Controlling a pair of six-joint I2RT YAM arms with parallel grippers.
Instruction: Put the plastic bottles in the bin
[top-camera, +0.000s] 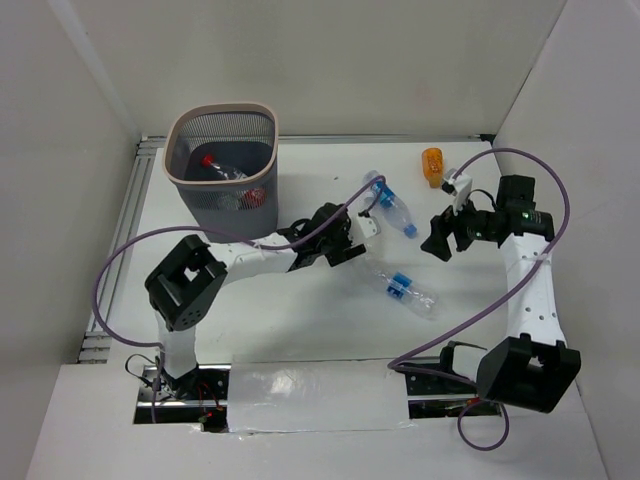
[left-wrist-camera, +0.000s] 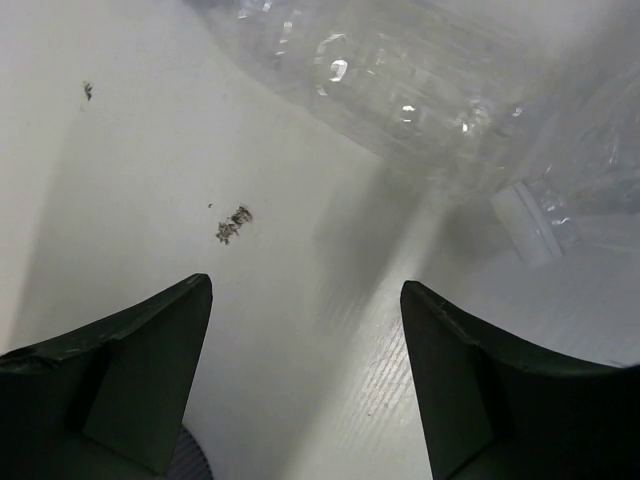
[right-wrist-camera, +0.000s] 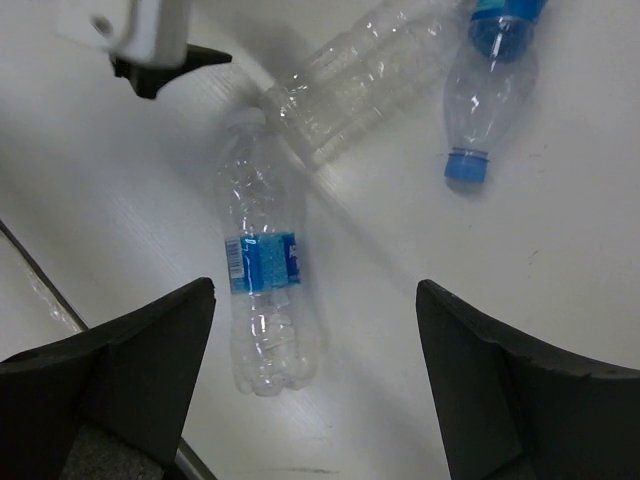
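Our left tool (left-wrist-camera: 305, 290) and right tool (right-wrist-camera: 315, 290) both gape empty. We should straddle the labelled bottle (right-wrist-camera: 262, 270) squarely at mid-body before closing.

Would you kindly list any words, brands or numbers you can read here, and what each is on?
None reads clearly.
Blue label on the clear bottle: a barcode and white print, too blurred to read.
Red-capped bottle in the bin: any print is too small to read.
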